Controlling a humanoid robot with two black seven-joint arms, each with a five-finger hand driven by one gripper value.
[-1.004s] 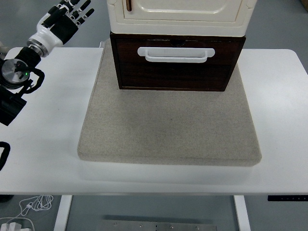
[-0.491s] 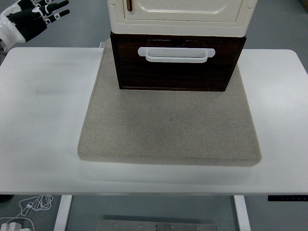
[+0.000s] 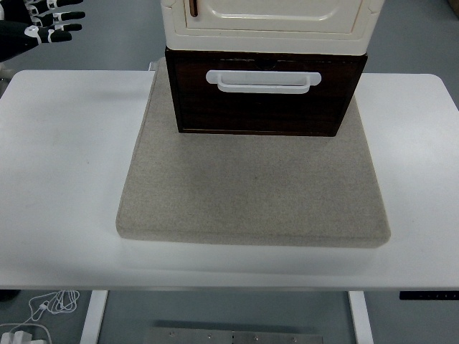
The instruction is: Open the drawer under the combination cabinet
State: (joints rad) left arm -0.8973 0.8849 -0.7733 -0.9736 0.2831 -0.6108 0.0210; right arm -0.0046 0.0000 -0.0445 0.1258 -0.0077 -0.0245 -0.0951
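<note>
With the left hand (image 3: 32,32) spread empty at the far left corner, well apart from the dark drawer (image 3: 264,93) under the cream cabinet (image 3: 265,21), a slanted pull on its white handle (image 3: 262,81) risks dragging the whole unit across the grey mat (image 3: 251,193).

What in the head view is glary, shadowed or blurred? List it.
Head view: even, soft light; the white table is bright but not blown out; faint shadow along the beige mat's near edge; mild sheen on the white drawer handle; dark drawer front stays readable; left hand at the top-left corner is sharp.
</note>
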